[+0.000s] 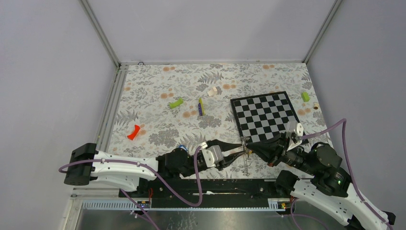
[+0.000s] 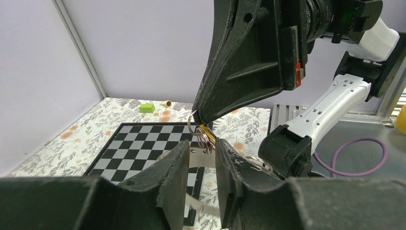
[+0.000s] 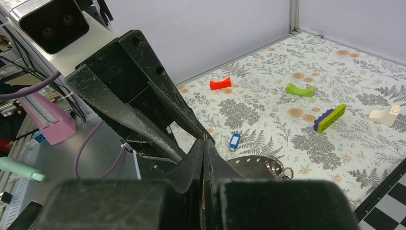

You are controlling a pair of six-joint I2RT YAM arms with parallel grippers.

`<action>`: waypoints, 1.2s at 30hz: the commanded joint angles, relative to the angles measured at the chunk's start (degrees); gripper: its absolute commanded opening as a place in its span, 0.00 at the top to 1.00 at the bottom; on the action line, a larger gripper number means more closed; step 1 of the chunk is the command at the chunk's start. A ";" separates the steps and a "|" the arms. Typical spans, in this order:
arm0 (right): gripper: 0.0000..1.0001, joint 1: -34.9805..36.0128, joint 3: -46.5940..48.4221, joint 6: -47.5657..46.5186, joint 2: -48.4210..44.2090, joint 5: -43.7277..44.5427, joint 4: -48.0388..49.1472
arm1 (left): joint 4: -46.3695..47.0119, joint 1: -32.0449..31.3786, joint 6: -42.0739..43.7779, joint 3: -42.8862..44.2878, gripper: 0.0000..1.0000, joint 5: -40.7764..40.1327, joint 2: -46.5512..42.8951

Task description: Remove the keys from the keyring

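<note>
Top external view shows the keyring (image 1: pixel 246 162) edge-on, its line running near-to-far.

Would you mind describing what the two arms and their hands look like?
The left arm and right arm have white shells, black joints and a looping purple cable each. The left hand and right hand are black, scuffed, tapering wedges.

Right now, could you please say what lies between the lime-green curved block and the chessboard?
A yellow-green and purple stick lies between the curved block and the chessboard, per the top view.
</note>
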 commanded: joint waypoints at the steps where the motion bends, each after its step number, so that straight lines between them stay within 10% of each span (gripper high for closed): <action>1: 1.00 -0.14 0.09 0.55 -0.85 -1.91 5.46 | 4.36 -0.12 -0.79 1.74 0.69 -0.82 0.27; 21: 1.00 -0.14 -0.70 0.97 -1.00 -4.20 6.99 | 4.70 -0.12 -0.71 2.38 0.76 -0.70 1.24; 36: 1.00 -0.14 -0.52 0.99 -2.67 -1.16 4.47 | 6.47 -0.12 -0.36 1.60 1.00 0.31 0.62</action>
